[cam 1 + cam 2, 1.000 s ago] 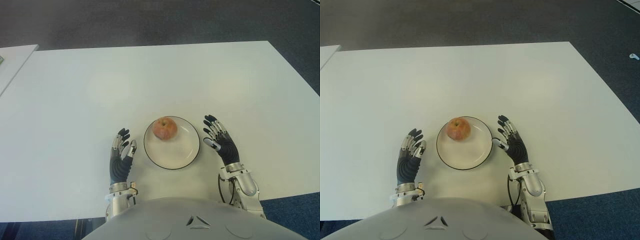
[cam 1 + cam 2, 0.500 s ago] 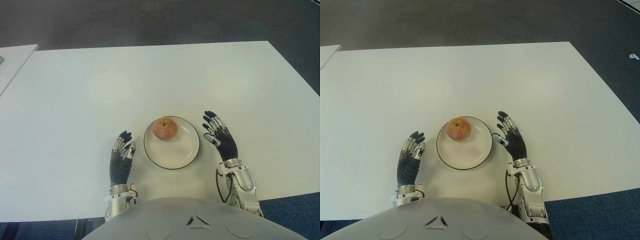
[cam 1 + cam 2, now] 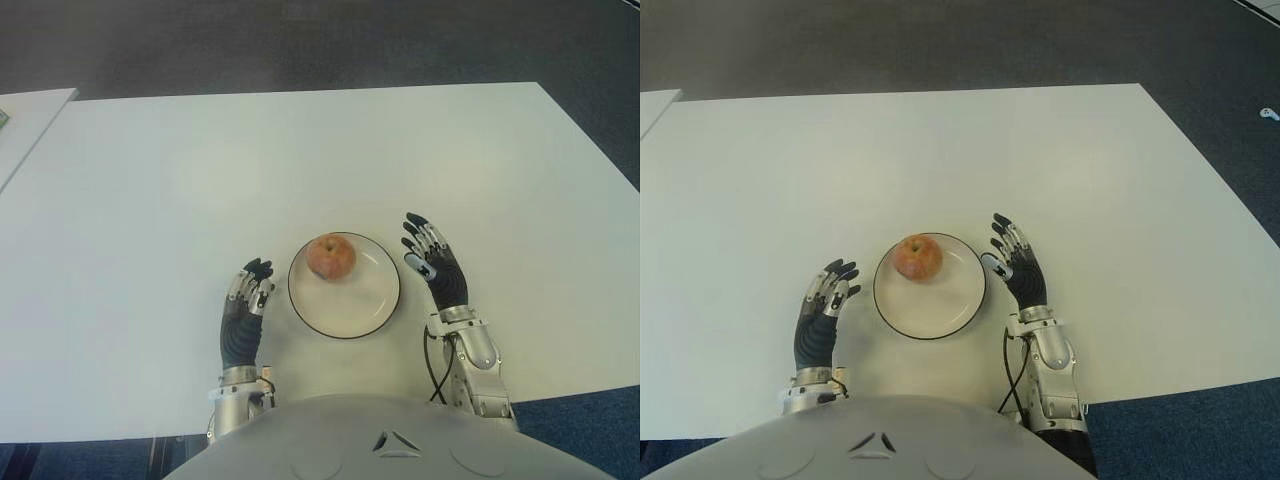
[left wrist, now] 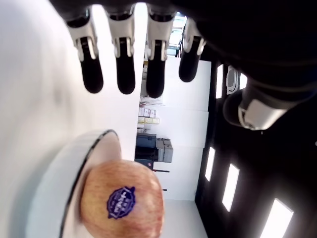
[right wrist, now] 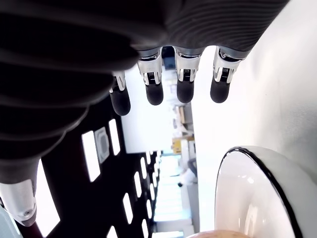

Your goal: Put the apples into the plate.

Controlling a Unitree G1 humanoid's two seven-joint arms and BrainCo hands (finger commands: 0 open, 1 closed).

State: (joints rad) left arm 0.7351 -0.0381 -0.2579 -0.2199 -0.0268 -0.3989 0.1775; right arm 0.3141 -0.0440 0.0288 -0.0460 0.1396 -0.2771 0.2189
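We are seeing the round red-yellow apple [image 3: 330, 257] sitting inside the white black-rimmed plate [image 3: 350, 310] toward 11 o'clock, while our left hand [image 3: 245, 310] at 9 o'clock and right hand [image 3: 435, 270] at 3 o'clock are holding nothing, fingers spread, so we are judging the task finished.

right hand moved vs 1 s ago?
Yes. The right hand has shifted inward toward the plate rim and slightly up the table; fingers open. Apple and plate unchanged.
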